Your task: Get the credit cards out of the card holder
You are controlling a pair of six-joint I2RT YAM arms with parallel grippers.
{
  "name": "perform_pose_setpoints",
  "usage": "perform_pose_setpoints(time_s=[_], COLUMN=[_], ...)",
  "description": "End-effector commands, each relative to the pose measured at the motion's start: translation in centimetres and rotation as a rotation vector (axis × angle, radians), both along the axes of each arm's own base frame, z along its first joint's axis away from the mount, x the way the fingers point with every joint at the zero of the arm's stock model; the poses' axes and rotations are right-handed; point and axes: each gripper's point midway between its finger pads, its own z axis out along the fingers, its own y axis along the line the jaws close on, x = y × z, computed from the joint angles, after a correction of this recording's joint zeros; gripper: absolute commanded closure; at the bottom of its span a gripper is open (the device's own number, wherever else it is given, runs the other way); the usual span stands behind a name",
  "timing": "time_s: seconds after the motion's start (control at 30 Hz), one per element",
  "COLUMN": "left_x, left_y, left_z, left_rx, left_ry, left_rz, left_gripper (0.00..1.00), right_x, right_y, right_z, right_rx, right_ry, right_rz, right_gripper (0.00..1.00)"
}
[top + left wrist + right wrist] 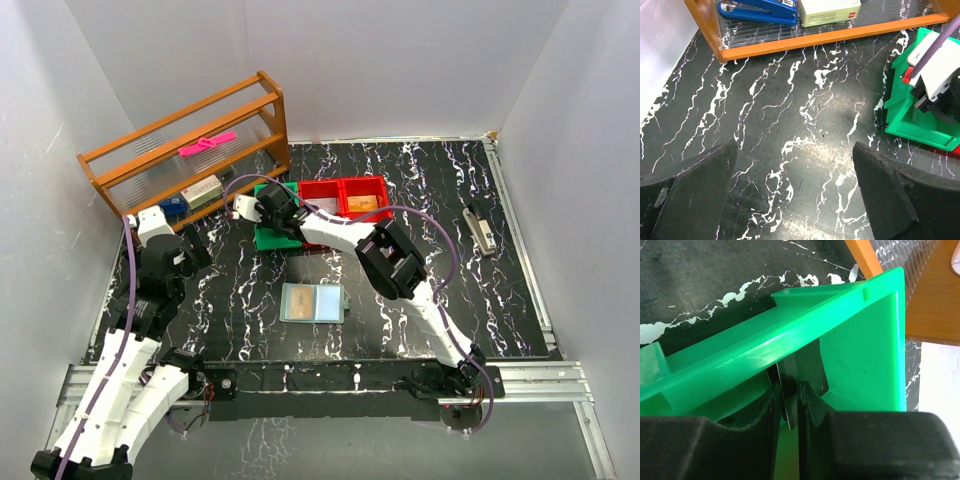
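Observation:
The card holder (313, 302) lies open and flat on the marbled table, pale blue inside, with a tan patch on its left half. My right gripper (281, 214) hangs inside the green bin (266, 238), well beyond the holder. In the right wrist view a thin dark credit card (790, 390) stands on edge between the fingers of the right gripper (790, 401). The jaws are parted a little, with a slim gap beside the card. My left gripper (795, 195) is wide open over bare table at the left, holding nothing.
Two red bins (345, 195) with items stand right of the green bin (920, 120). A wooden shelf (190, 140) at the back left holds a blue stapler (760, 10) and a pale box (830, 10). A small grey object (483, 232) lies at the right.

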Motion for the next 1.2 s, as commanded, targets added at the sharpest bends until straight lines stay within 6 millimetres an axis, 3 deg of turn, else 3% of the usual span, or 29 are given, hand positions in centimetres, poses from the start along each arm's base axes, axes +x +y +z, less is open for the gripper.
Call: perform_pose_setpoints(time_s=[0.0, 0.6, 0.9, 1.17], left_x=[0.1, 0.1, 0.1, 0.1], left_y=[0.1, 0.2, 0.1, 0.2], left_z=[-0.2, -0.2, -0.3, -0.3], left_rx=[0.013, 0.016, 0.015, 0.017], left_ry=[0.005, 0.005, 0.006, 0.005], left_rz=[-0.001, 0.002, -0.002, -0.001], left_gripper=[0.01, 0.01, 0.01, 0.01], right_x=[0.0, 0.4, -0.1, 1.1], right_y=[-0.1, -0.7, -0.9, -1.8], right_z=[0.4, 0.3, -0.4, -0.9], right_rx=[0.035, 0.05, 0.047, 0.051], right_ry=[0.02, 0.021, 0.047, -0.017], right_rz=[-0.007, -0.04, -0.042, -0.131], right_gripper=[0.81, 0.78, 0.67, 0.68])
